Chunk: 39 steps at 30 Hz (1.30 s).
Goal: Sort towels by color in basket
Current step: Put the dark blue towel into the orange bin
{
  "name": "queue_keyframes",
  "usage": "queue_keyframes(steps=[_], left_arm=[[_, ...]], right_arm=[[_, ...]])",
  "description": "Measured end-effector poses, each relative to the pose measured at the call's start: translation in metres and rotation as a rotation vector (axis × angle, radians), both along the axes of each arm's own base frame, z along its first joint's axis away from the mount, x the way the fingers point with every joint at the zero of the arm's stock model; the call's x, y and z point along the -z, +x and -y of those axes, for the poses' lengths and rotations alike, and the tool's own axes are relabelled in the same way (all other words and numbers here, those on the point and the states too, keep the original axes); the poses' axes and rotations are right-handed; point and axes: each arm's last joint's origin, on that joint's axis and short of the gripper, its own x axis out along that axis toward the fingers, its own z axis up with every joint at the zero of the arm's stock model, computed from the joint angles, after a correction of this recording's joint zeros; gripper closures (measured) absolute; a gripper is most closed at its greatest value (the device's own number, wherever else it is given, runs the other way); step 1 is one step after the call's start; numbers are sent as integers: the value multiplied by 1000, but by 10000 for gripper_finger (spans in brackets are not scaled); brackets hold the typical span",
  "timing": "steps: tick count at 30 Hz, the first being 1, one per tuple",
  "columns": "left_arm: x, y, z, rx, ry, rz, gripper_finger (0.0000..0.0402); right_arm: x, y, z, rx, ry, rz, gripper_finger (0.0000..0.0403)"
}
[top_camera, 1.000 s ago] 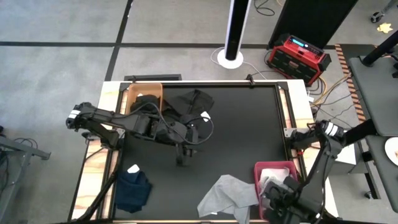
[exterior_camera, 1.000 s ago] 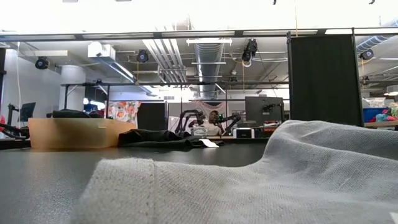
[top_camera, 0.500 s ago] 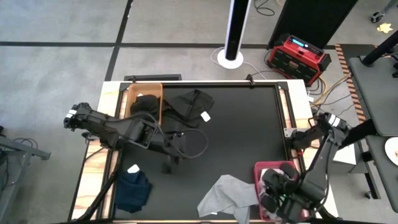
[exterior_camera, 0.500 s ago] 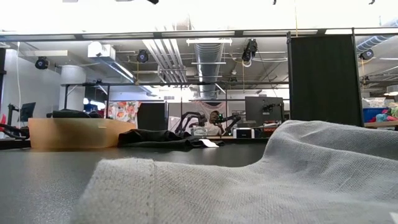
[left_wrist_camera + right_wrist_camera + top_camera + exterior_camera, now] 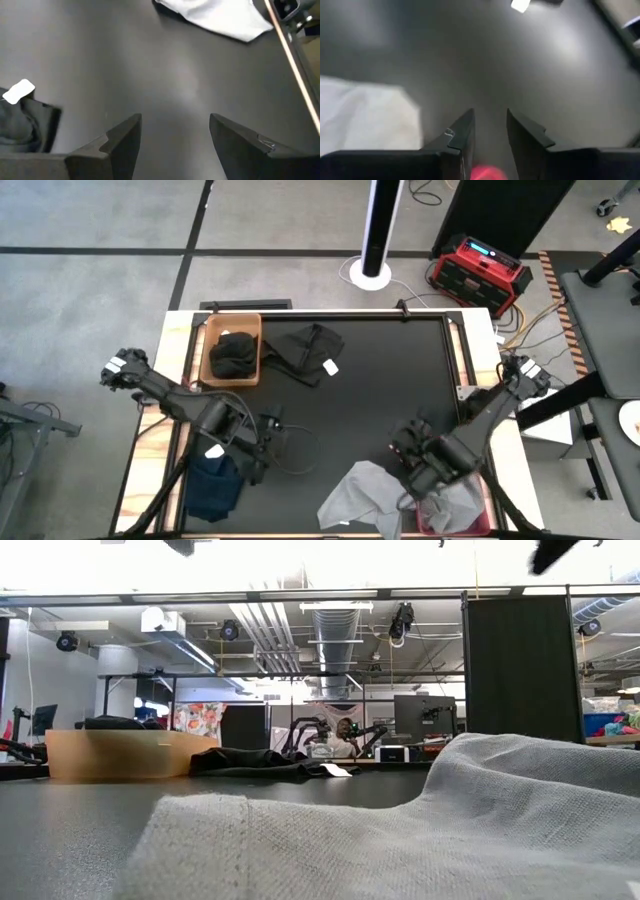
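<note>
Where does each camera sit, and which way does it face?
High: above the table, looking straight down; both arms show.
Low: tabletop height, facing the room across the grey towel; arm scraps up top.
Left wrist: on the left arm, looking past the left end effector.
Right wrist: likewise, past the right end effector.
Shared: high and low both show the grey towel.

The middle of the black surface (image 5: pixel 385 390) lies bare, open from the tan basket (image 5: pixel 233 348) side across to its far edge. Around that gap sit a black towel (image 5: pixel 308 352) just beside the basket, a navy towel (image 5: pixel 212 485) at one near corner, and a grey towel (image 5: pixel 362 495) beside the red basket (image 5: pixel 480 523). Both arms reach over the near half, the left gripper (image 5: pixel 262 450) by the navy towel, the right gripper (image 5: pixel 405 452) by the grey one.
</note>
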Motion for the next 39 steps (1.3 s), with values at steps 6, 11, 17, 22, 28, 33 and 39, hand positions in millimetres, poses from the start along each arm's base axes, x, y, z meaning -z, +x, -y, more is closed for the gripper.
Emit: queue_keyframes(steps=[6,11,17,22,28,33,39], left_arm=[[36,8,-10,16,30,15,183],[62,22,-39,6,67,72,183],[88,36,-94,-54,138,149,183],[106,37,-143,-127,138,204,183],[119,32,-179,-203,134,265,183],[124,30,-193,-218,160,262,183],[140,38,-196,-180,144,205,183]], right_arm=[[-5,17,29,10,-165,42,292],[-13,25,55,27,-236,34,291],[-26,25,82,66,-284,46,300],[-33,17,93,88,-310,78,303],[-36,7,98,99,-328,109,290],[-40,5,102,113,-352,135,277],[-40,4,102,115,-367,142,263]])
